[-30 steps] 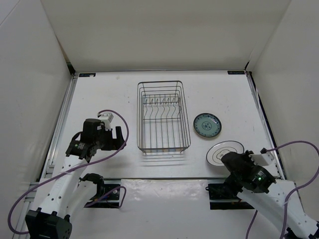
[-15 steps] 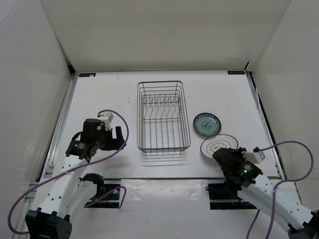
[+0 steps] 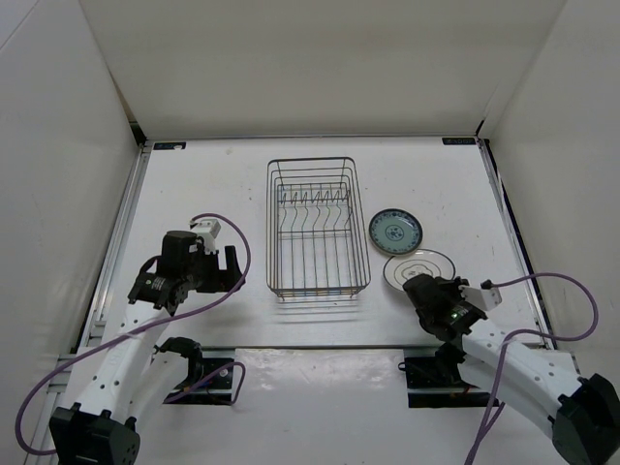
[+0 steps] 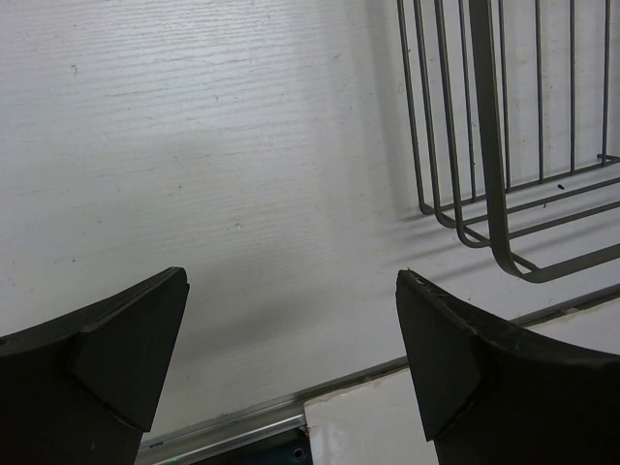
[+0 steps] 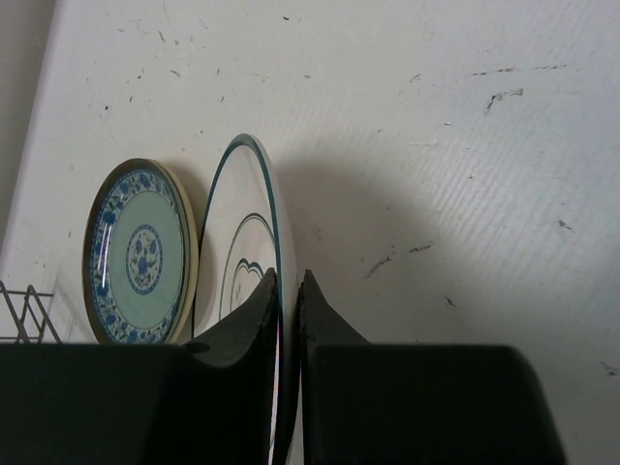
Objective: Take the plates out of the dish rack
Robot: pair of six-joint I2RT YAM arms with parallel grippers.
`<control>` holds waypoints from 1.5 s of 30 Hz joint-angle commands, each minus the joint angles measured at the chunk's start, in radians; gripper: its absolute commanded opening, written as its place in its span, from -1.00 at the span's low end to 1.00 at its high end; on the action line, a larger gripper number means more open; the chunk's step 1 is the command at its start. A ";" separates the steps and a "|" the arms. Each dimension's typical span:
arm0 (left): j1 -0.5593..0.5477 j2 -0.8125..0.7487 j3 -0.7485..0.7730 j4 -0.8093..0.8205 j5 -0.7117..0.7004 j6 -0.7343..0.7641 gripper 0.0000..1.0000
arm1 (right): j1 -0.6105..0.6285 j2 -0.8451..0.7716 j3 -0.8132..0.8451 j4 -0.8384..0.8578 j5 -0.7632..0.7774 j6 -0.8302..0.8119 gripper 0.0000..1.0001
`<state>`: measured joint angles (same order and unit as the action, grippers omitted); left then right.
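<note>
The job right now looks like putting the white plate [image 5: 242, 242] down on the desk [image 3: 194, 174], to the right of the dish rack [image 3: 319, 229]. To do it well, the right gripper [image 5: 288, 295] should go down slowly until the plate lies flat, and only then let go — a plate dropped on its edge could roll or crack. It should also watch the teal plate [image 5: 142, 254], which lies flat on the desk just beside the white one. Their rims are so close that I cannot tell if they touch, so a small slide to the side could bump it. After letting go, the gripper should pull straight back, away from both plates. The jaws of the right gripper are almost closed, with only the thin rim of the white plate pinched between them, at the edge nearest the arm. The plate looks tipped up on that side. The left gripper [image 4: 291, 358] hangs over bare desk near the close left corner of the rack — its jaws are wide open and hold nothing. No plate shows between the prongs of the rack.
</note>
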<state>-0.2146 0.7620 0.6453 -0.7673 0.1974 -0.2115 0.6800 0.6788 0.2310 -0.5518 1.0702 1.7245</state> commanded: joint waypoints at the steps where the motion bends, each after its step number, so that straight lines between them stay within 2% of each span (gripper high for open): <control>1: -0.005 -0.001 0.028 -0.006 -0.009 -0.003 0.98 | -0.046 0.103 -0.021 -0.033 -0.081 -0.127 -1.00; 4: -0.005 -0.001 0.030 -0.006 -0.012 -0.002 0.98 | -0.068 0.136 0.002 -0.049 -0.095 -0.169 -1.00; 7: -0.003 0.000 0.027 -0.004 -0.012 -0.002 0.98 | -0.071 0.093 0.027 -0.088 -0.084 -0.210 -1.00; 13: -0.005 -0.003 0.028 -0.003 -0.007 -0.002 0.98 | -0.079 -0.117 0.016 -0.259 -0.090 -0.275 -1.00; 14: -0.005 -0.006 0.028 -0.003 -0.003 -0.003 0.98 | -0.077 -0.177 0.007 -0.308 -0.111 -0.285 -1.00; 19: -0.005 -0.006 0.027 -0.001 -0.001 -0.003 0.98 | -0.074 -0.269 -0.056 -0.396 -0.255 -0.229 -1.00; 25: -0.006 -0.006 0.027 -0.001 -0.006 -0.002 0.98 | -0.076 -0.303 -0.154 -0.370 -0.363 -0.193 -1.00; 26: -0.003 -0.007 0.028 -0.004 -0.006 -0.003 0.98 | -0.077 -0.303 -0.154 -0.366 -0.366 -0.198 -0.93; 27: -0.003 -0.007 0.028 -0.004 -0.006 -0.003 0.98 | -0.076 -0.303 -0.150 -0.367 -0.378 -0.195 -0.76; 30: -0.005 -0.009 0.028 -0.004 -0.009 -0.003 0.98 | -0.073 -0.301 -0.136 -0.375 -0.389 -0.190 -0.45; 32: -0.002 -0.012 0.028 -0.004 -0.009 0.000 0.98 | -0.077 -0.300 -0.119 -0.390 -0.406 -0.195 -0.41; 34: -0.003 -0.015 0.028 -0.007 -0.012 -0.002 0.98 | -0.076 -0.308 -0.111 -0.402 -0.418 -0.207 -0.24; 36: -0.003 -0.010 0.028 -0.007 -0.013 -0.003 0.98 | -0.076 -0.314 -0.099 -0.410 -0.426 -0.216 -0.20; 39: -0.005 -0.020 0.028 -0.006 -0.013 -0.003 0.98 | -0.073 -0.340 -0.094 -0.425 -0.443 -0.226 0.02; 40: -0.002 -0.017 0.027 -0.007 -0.015 -0.003 0.98 | -0.074 -0.346 -0.091 -0.428 -0.446 -0.232 0.16; 45: -0.003 -0.018 0.030 -0.006 -0.013 -0.003 0.98 | -0.076 -0.344 -0.070 -0.442 -0.460 -0.244 0.27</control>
<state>-0.2146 0.7593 0.6456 -0.7719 0.1905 -0.2115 0.6033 0.3222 0.1844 -0.7708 0.6849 1.5291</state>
